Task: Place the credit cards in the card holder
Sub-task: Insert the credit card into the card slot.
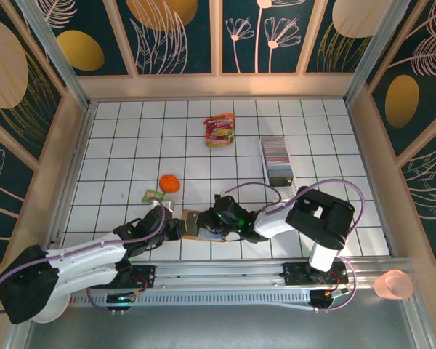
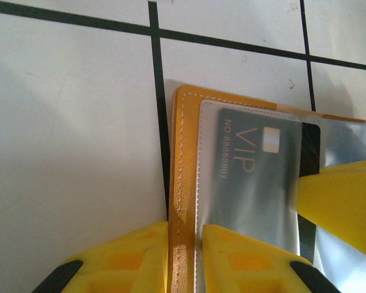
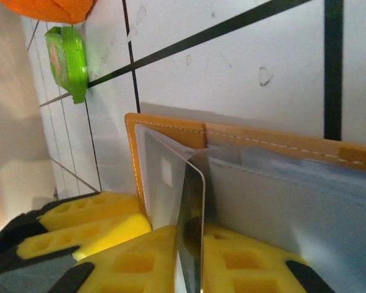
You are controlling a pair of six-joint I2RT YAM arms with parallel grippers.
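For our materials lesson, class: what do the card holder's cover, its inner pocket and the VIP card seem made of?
Card holder cover: likely leather or imitation, matte orange-tan, pale stitching along its edge. Inner pocket: clear plastic film; the card shows through. VIP card: stiff glossy grey plastic, judging by its sheen and printed lettering.

Ball (image 1: 168, 183) and green packet (image 1: 154, 195) near card holder (image 1: 195, 224)

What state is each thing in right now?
card holder, lying open, edge between the left pincer's fingers.
left pincer, partly open around the card holder's edge.
VIP card, partly inside the clear sleeve.
VIP card's dark end, sticking out of the sleeve.
right pincer, fingers flank the VIP card's dark end, grip unclear.
spare cards, stacked in the tray.
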